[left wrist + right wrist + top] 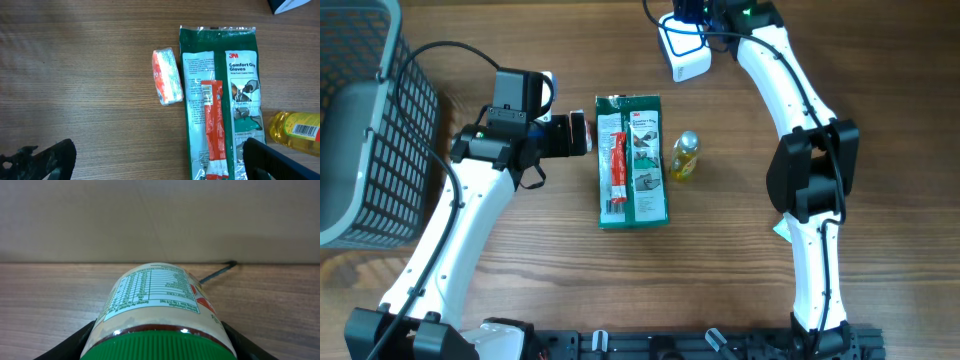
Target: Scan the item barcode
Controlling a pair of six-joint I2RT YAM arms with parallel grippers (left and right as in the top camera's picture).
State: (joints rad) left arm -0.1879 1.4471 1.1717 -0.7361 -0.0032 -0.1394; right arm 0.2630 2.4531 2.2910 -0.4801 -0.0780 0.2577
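A grey mesh basket (360, 120) sits at the left edge of the wooden surface (720, 280). Next to it, the left gripper (576, 134) hangs left of centre, its jaws spread wide and holding nothing. The left wrist view shows a small orange-and-white packet (167, 76) lying below it, just beside the left edge of a green 3M glove pack (638, 160). The pack lies flat near the middle of the surface, and a red stick sachet (617, 166) rests lengthwise on it. Just right of the pack lies a small yellow bottle (685, 157), whose label shows a barcode in the left wrist view. At the far edge, right of centre, a white scanner (684, 58) stands with its cable attached. The right arm reaches to that spot. The right gripper (157, 347) has its jaws clamped on the sides of a green-lidded jar (157, 305), with the nutrition label facing the wrist camera.
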